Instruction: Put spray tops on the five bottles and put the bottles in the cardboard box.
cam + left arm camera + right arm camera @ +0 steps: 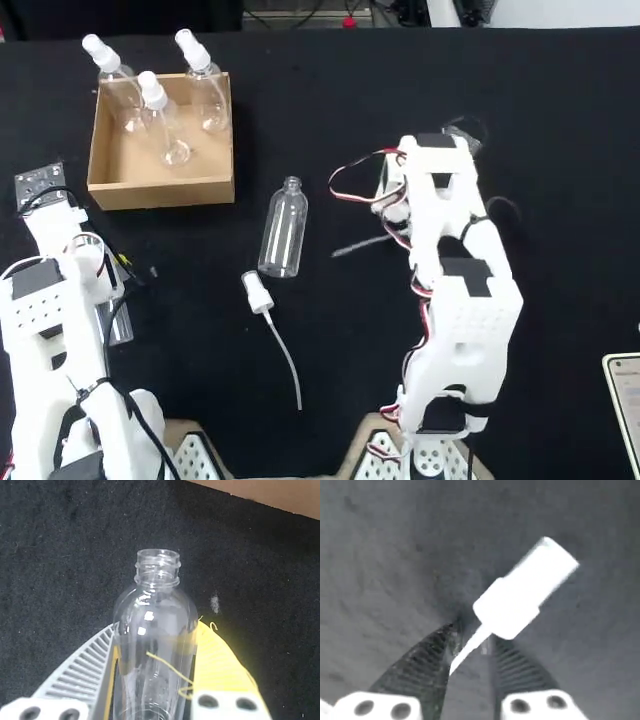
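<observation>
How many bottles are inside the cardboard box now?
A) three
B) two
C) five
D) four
A: the high view shows three capped bottles standing inside the cardboard box.

The table [330, 100] was covered in black cloth. A cardboard box [160, 187] sat at its far left. Right of the box a clear bottle [283, 235] lay on its side, uncapped. Just nearer lay a spray top [257, 292], its thin tube trailing toward the near edge. A white card [626, 400] lay at the right edge.
</observation>
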You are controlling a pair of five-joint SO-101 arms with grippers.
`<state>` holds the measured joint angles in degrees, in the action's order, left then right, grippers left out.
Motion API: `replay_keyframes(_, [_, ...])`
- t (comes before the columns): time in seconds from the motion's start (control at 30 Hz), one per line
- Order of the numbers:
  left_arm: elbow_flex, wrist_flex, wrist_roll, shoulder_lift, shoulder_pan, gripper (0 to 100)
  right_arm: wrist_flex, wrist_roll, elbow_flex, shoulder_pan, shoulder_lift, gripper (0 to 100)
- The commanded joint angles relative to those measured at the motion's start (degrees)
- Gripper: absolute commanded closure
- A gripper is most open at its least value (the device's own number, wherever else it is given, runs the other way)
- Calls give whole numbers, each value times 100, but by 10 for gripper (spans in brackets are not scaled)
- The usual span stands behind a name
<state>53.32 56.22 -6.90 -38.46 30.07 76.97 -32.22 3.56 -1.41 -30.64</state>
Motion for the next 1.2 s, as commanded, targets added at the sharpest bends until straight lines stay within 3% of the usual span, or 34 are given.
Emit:
replay_keyframes(0.0, [-75, -105, 44, -167, 40, 922, 308, 905, 488, -193, 48, 967])
replay_keyframes(0.2, [-75, -105, 44, -167, 40, 922, 404, 3174, 462, -273, 48, 988])
replay_keyframes(0.37, [-75, -105, 44, -167, 40, 922, -185, 4105, -462, -325, 462, 988])
replay_keyframes(0.53, [-75, -105, 44, -167, 31, 922, -1538, 4774, -2527, -273, 2079, 988])
replay_keyframes(0.63, [-92, -105, 44, -167, 31, 922, -2004, 4870, -3415, -273, 3011, 971])
replay_keyframes(0.87, [-75, -105, 44, -167, 31, 922, -1020, 5099, -3653, -79, 3442, 714])
replay_keyframes(0.97, [-75, -105, 44, -167, 40, 922, -651, 5081, -3134, -79, 3468, 709])
replay_keyframes(1.17, [-75, -105, 44, -167, 57, 922, -501, 4158, -1912, -79, 3407, 735])
